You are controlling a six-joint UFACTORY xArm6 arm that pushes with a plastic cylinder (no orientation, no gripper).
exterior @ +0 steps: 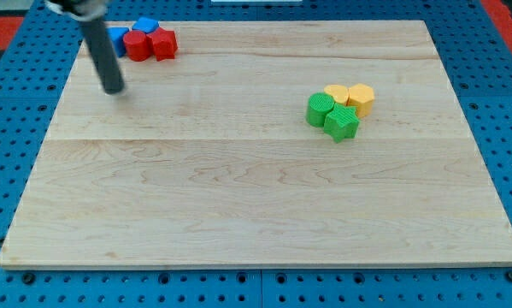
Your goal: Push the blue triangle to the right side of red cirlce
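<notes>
The blue triangle lies at the board's top-left, partly hidden behind my rod, touching the left side of the red circle. A second red block sits right of the circle, and another blue block sits just above them. My tip rests on the board below and slightly left of this cluster, a short gap from the blue triangle.
A cluster of two green blocks and two yellow blocks sits right of the board's middle. The wooden board lies on a blue perforated table.
</notes>
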